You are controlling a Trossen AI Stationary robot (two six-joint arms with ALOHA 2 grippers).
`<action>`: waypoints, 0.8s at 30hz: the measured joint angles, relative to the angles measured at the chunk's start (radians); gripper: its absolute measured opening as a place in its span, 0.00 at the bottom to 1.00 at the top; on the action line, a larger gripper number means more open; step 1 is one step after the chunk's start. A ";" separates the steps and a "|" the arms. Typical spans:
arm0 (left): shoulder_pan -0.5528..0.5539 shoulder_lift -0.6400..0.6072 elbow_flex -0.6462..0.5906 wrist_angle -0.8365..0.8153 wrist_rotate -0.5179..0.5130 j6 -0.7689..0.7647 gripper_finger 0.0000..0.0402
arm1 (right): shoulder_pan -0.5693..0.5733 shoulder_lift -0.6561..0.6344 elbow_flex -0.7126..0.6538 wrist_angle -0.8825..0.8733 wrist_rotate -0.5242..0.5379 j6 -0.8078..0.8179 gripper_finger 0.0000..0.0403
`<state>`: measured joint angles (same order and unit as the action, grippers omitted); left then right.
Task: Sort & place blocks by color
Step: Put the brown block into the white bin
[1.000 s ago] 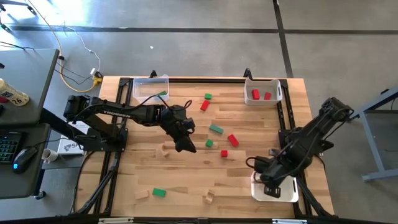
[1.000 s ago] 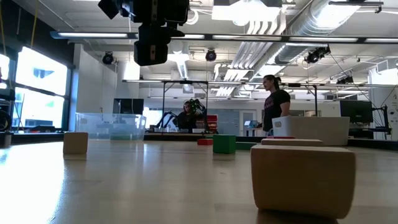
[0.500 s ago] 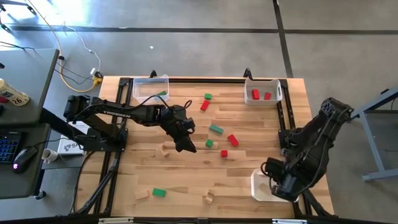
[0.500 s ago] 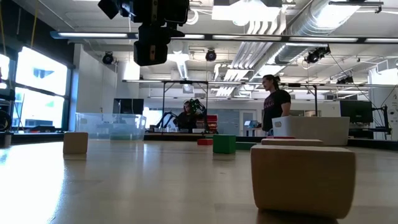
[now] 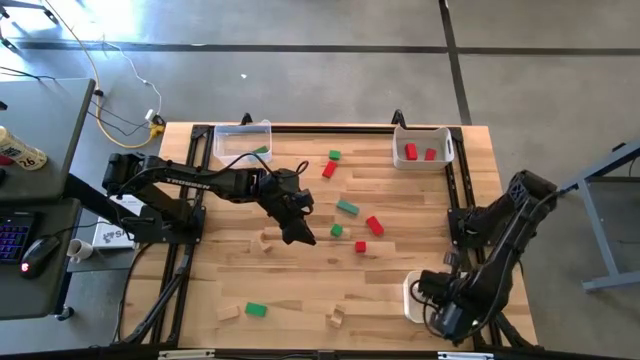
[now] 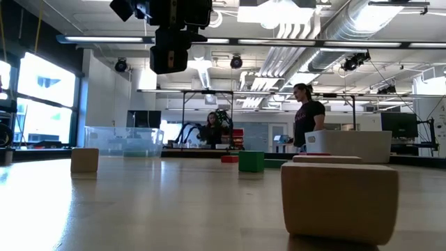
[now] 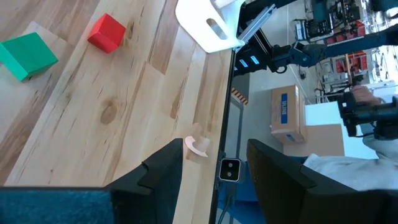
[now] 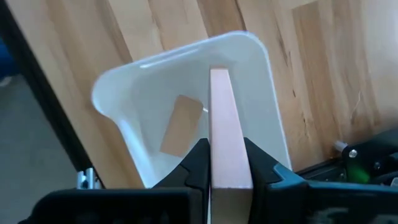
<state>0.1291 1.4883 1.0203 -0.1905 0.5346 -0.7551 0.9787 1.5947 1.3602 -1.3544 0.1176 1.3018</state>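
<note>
Red, green and plain wood blocks lie scattered on the table [image 5: 300, 290], among them a red one [image 5: 375, 225], a green one [image 5: 347, 208] and a plain one [image 5: 266, 240]. My left gripper [image 5: 296, 236] hovers open above the table's middle; its wrist view shows a plain piece [image 7: 198, 147] beyond its fingers. My right gripper [image 8: 221, 177] is shut on a plain wood bar [image 8: 221, 124] above the near-right white bin [image 8: 261, 99]. One plain block [image 8: 180, 124] lies flat on that bin's floor. My right gripper pinches the plain wood bar between its two fingers [image 8: 196, 165] at the bar's rear end [image 8: 221, 171]. The bar lies along the fingers and sticks out past them. It is lifted clear, above the white bin's inside.
A clear bin [image 5: 243, 140] at the far left holds a green block [image 5: 260, 150]. A white bin [image 5: 422, 147] at the far right holds two red blocks [image 5: 411, 152]. More blocks [image 5: 256, 310] lie near the table's near edge. People stand in the room beyond [image 6: 309, 118].
My right arm has swung toward the table's near edge and turned, its gripper staying over the near-right white bin and covering more of it. My left arm has kept still.
</note>
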 joint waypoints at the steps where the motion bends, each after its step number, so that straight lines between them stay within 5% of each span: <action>1: 0.000 0.000 0.000 0.000 0.000 0.000 0.42 | 0.000 0.016 0.000 0.001 -0.015 0.000 0.09; 10: 0.000 0.000 0.000 0.000 0.003 0.000 0.42 | 0.026 0.109 0.000 0.007 -0.129 0.004 0.17; 24: 0.002 0.000 0.000 -0.001 -0.018 0.013 0.42 | 0.043 0.050 0.000 -0.014 -0.141 0.151 0.31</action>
<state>0.1307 1.4883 1.0203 -0.1916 0.5169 -0.7419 1.0222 1.6445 1.3602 -1.3682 -0.0229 1.4528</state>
